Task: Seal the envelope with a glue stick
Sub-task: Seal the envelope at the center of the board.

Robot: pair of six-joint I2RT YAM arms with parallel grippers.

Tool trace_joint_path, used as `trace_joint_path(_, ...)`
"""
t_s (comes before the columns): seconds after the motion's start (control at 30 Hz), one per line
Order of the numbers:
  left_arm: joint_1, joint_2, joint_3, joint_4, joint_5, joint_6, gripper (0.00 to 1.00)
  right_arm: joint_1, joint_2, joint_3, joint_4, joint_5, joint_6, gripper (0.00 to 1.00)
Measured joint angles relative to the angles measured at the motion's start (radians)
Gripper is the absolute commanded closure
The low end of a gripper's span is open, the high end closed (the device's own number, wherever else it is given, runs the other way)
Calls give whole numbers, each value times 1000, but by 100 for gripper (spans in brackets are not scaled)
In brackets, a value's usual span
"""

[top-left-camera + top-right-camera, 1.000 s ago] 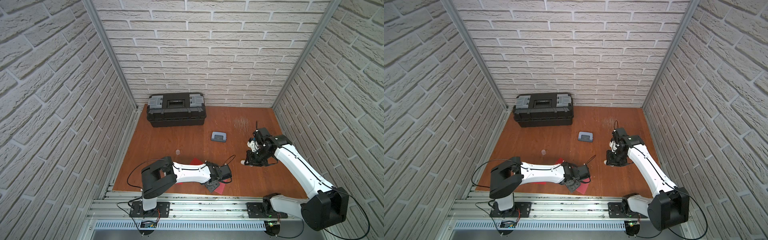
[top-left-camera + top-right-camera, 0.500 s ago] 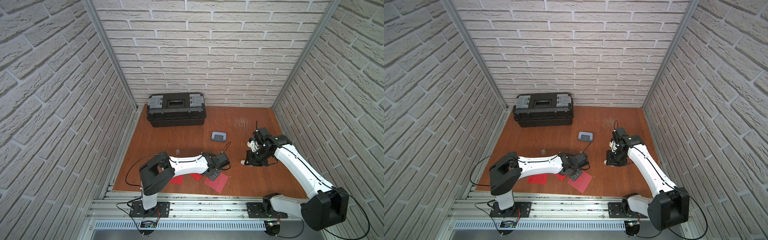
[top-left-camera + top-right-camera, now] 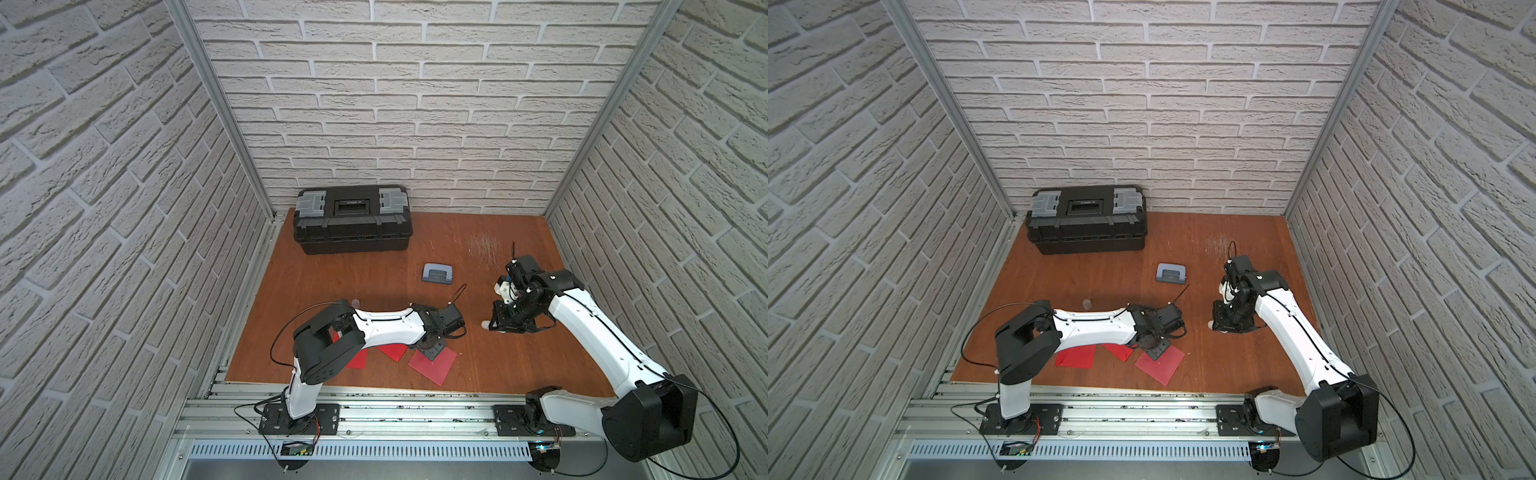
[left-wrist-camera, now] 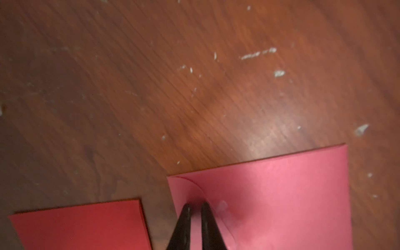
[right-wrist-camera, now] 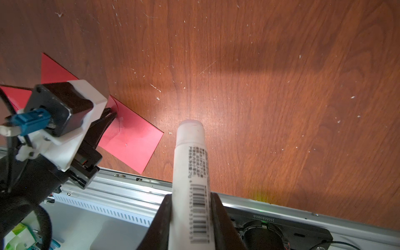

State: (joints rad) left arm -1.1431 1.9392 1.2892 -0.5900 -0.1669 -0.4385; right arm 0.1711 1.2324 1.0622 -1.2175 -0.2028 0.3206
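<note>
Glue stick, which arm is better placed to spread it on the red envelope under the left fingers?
Right. The right fingers clamp the glue stick, its free end not yet touching the red envelope. The left fingers rest nearly closed on that envelope, so that arm seems better suited to pinning it.

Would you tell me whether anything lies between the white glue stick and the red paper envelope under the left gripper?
No: only bare wooden table separates the glue stick from that envelope, though the left gripper sits on its flap.
</note>
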Motion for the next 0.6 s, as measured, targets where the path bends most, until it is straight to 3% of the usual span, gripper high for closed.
trace_joint_path(0.6,12,-7,23,-15,-14,2,86,0,-4,0,-2,0,-2,98)
